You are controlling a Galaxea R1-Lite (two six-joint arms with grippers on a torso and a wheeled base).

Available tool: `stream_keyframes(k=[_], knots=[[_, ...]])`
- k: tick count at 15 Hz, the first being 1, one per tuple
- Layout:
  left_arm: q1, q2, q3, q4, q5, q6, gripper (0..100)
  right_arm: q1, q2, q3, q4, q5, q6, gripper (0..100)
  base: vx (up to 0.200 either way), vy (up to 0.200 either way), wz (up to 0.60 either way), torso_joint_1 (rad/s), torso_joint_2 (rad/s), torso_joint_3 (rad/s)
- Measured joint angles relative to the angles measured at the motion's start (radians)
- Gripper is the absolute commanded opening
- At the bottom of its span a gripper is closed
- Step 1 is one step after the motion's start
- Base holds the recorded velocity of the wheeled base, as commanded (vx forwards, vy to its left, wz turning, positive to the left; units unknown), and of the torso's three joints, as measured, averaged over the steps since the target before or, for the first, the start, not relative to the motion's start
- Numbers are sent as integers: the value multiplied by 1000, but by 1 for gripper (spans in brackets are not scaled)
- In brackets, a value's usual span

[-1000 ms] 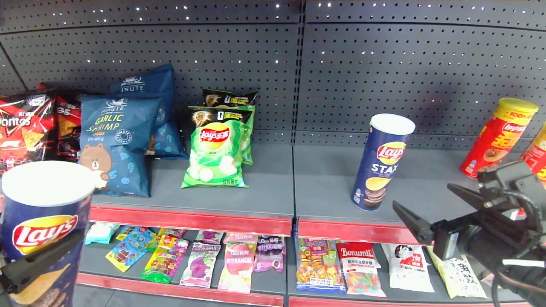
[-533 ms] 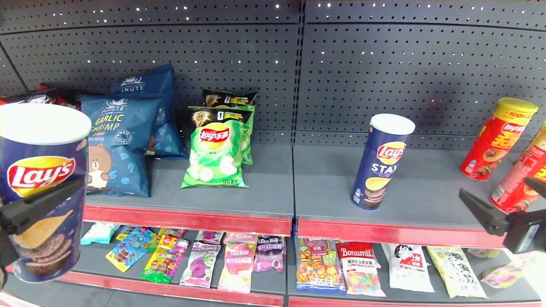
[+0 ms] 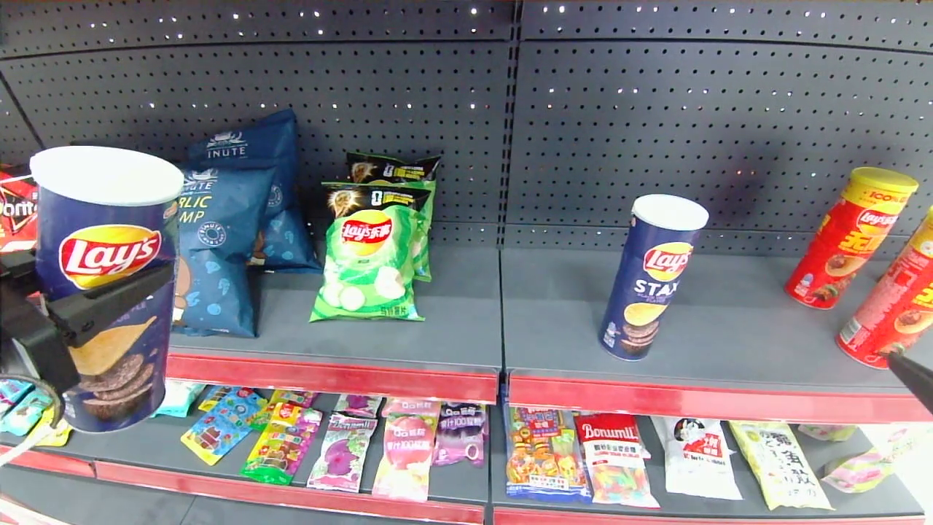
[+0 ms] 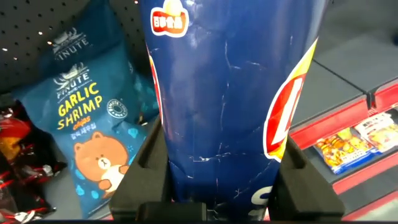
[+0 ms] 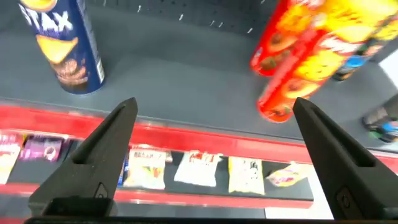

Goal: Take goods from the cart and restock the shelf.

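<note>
My left gripper (image 3: 80, 321) is shut on a dark blue chip can (image 3: 106, 284) with a white lid, held upright in the air at the far left, in front of the upper shelf's red front edge (image 3: 328, 375). In the left wrist view the same blue can (image 4: 230, 93) stands between the two black fingers (image 4: 146, 171). A second blue chip can (image 3: 652, 277) stands upright on the upper shelf, right of centre. My right gripper (image 5: 214, 134) is open and holds nothing, in front of the shelf edge at the far right; one fingertip (image 3: 911, 372) shows in the head view.
Blue shrimp-chip bags (image 3: 219, 240) and green chip bags (image 3: 372, 255) lean on the upper shelf's left half. Red chip cans (image 3: 849, 233) lean at the far right. Open grey shelf (image 3: 736, 328) lies between the blue can and the red ones. Candy packets (image 3: 408, 445) line the lower shelf.
My left gripper has lifted the blue can upward and a little to the right. My right gripper has drawn back to the right, almost out of the head view.
</note>
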Motion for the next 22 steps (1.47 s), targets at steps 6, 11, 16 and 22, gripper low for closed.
stream_keyframes(k=[6,11,16,22], knots=[[-54,47,-41,-1,-1,-11,0,-25,-80,19,10,0,-4,100,0,0,-100,1,0,0],[-61,62,-46,0,-1,-12,0,-26,-86,39,10,-3,-6,100,0,0,-600,3,2,4],[-69,90,-59,-3,-3,-10,0,-27,-86,52,10,-6,0,100,0,0,0,0,0,0],[-145,289,-124,-276,-2,-67,0,-49,-164,210,8,64,1,100,0,0,0,0,0,0]])
